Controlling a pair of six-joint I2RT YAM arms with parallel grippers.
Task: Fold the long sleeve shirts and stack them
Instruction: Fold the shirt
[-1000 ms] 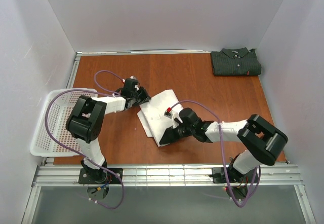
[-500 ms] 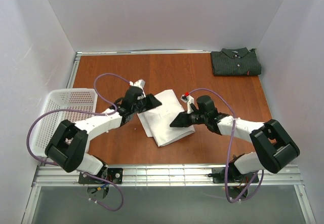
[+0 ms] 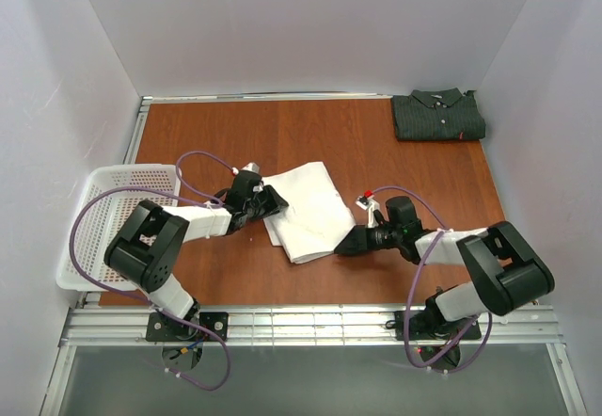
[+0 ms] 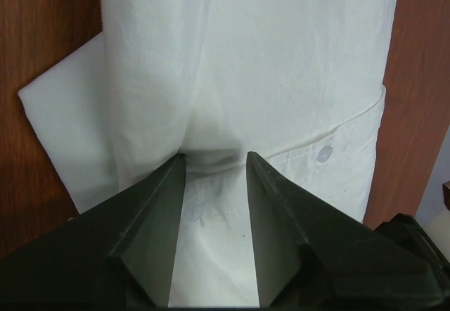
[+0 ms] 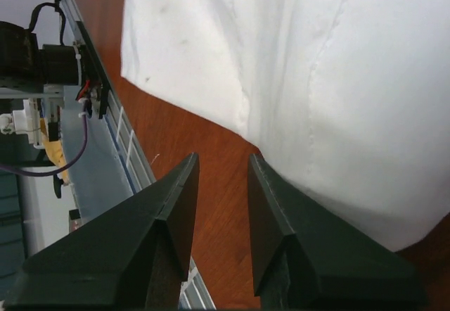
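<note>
- Folded white shirt [image 3: 306, 211] lies mid-frame; dark shirt [image 3: 438, 116] sits folded at upper right, likely the stack's base
- Fingers spread, left gripper [image 3: 281, 200] and right gripper [image 3: 344, 246] flank the white shirt's opposite edges, seemingly to lift it

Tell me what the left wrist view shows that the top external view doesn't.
Only the left wrist: a button and placket on the white shirt, and the left gripper's fingers parted over the cloth. Only the top external: the folded dark shirt at the far right corner, the white basket at the left, and the right gripper by the white shirt's near-right corner. Both: the white shirt folded on the table, with the left gripper at its left edge.
</note>
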